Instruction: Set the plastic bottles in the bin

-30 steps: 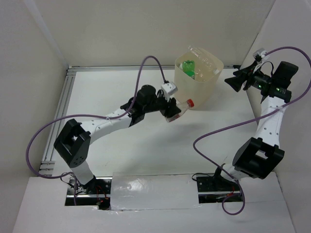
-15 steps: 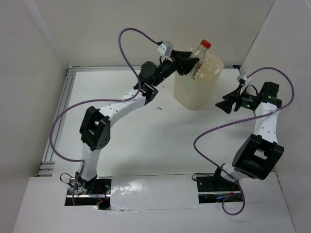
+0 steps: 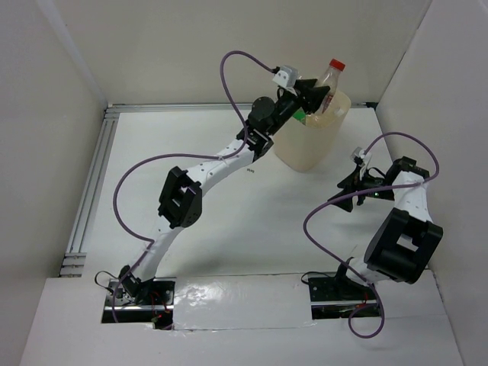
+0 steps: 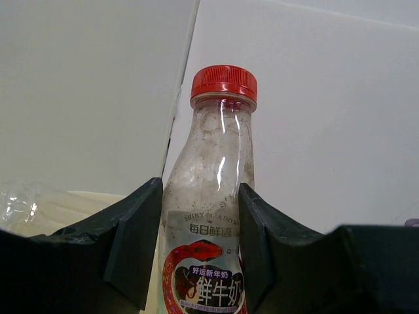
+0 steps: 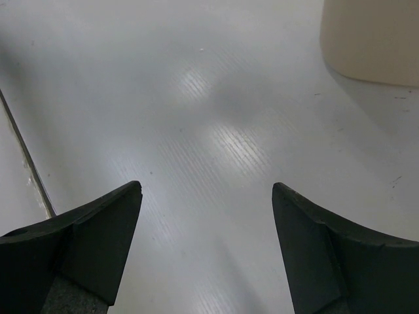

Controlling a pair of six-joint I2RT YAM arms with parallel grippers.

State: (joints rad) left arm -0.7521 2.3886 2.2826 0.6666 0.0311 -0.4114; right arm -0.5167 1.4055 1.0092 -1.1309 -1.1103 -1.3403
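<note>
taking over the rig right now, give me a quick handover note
Left gripper: shut on the red-capped bottle, held cap up over the bin.
Right gripper: open, empty, low over the table near the bin's right side.
Bin: upright at the back of the table; a green bottle shows inside.
Done: no bottle lies loose on the table in the top view.
Left: release the red-capped bottle into the bin.
</note>
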